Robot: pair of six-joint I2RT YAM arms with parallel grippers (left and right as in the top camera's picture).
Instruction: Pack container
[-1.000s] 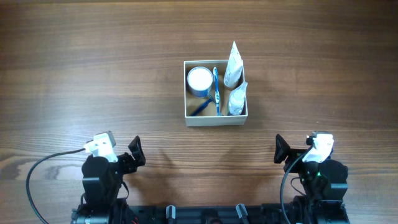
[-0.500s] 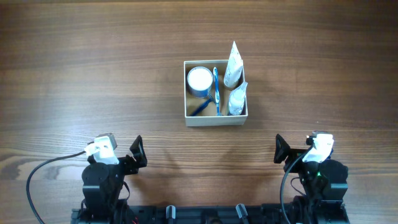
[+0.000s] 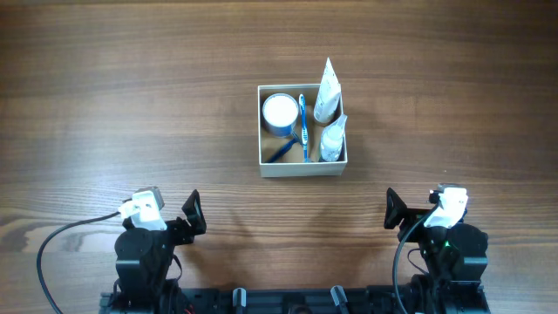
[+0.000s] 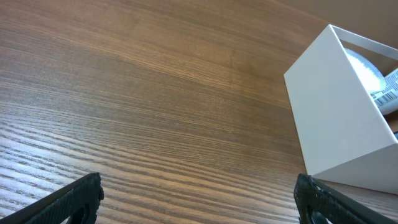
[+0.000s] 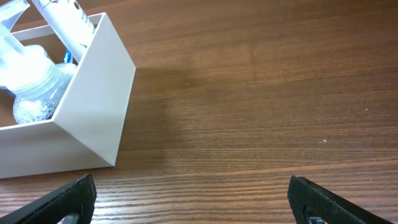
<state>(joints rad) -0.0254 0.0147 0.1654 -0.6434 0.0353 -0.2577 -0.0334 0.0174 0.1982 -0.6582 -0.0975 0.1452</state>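
Near the middle of the table, a little right of centre, your container sits flat and upright, its thin white walls framing a tan inside. Within it, a round white-lidded jar fills the far-left corner. A blue toothbrush lies along the middle, running near to far. A white tube stands in the far-right corner and pokes out past the far wall, and a small clear bottle sits at the near right. Something dark blue lies just near of the jar; you cannot tell what it is.

Your left gripper hangs at the near edge, left of the container and well apart from it. Its jaws stand wide apart with only bare wood between them. Your right gripper mirrors it at the near right, also well apart from the container, with its jaws just as widely spread and holding nothing.
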